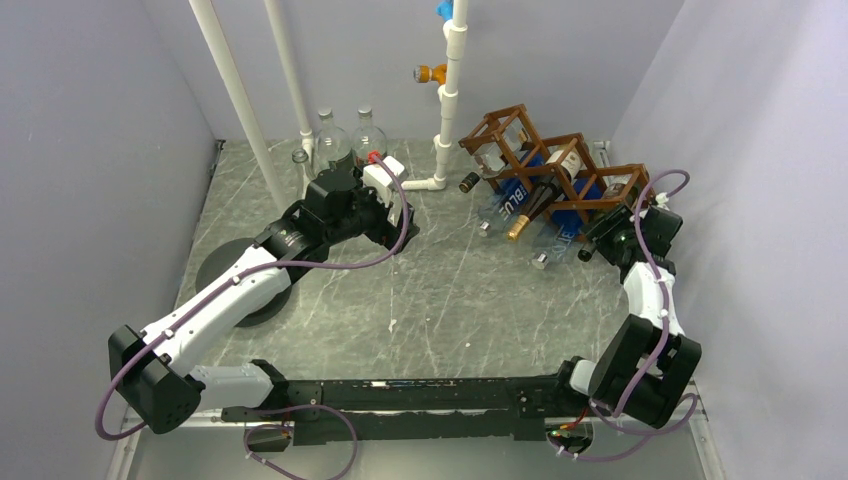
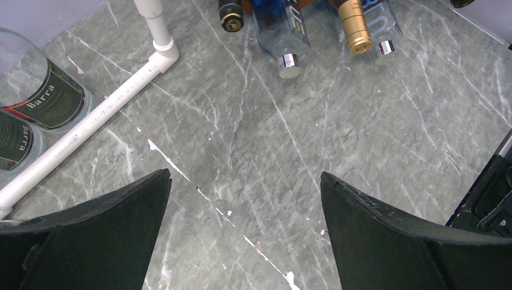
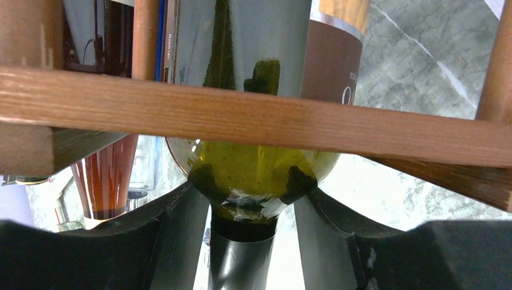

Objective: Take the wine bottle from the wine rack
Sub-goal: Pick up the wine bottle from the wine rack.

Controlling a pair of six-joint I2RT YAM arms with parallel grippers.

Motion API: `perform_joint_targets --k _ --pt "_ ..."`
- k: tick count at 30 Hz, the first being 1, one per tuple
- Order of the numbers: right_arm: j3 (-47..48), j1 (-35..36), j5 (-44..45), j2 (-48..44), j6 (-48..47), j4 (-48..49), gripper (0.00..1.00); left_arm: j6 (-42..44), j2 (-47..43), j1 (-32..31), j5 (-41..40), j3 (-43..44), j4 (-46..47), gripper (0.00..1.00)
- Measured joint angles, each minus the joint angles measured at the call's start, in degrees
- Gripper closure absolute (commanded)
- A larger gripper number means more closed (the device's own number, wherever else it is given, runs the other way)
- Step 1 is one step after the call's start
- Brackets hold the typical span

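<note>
Between the right fingers, just below a slat of the wine rack, sits the wine bottle neck; whether they pinch it cannot be told. Over the tabletop, the left fingers spread wide.

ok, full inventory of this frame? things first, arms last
wine rack: 1, brown wood lattice, back right of table
green bottle: 1, lying at rack's right end, neck toward the arms
gold-foil bottle: 1, in rack, middle
clear bottles: 2, silver caps, blue labels, in rack
dark-capped bottle: 1, rack's left end
standing bottles: 3, clear glass, dark labels on two, back left
pipes: several, white, back
disc: 1, black, left, under left arm
table: 1, grey marble
left gripper: open, over bare table
right gripper: fingers either side of green bottle's neck; grip unclear
</note>
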Motion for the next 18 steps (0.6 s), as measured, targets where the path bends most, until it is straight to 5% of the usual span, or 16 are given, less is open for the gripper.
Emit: perform_joint_targets --k 18 --pt "-1.9 0.48 -0.55 0.96 2.34 3.21 0.54 0.02 0.0 0.0 0.0 0.0 0.0 0.01"
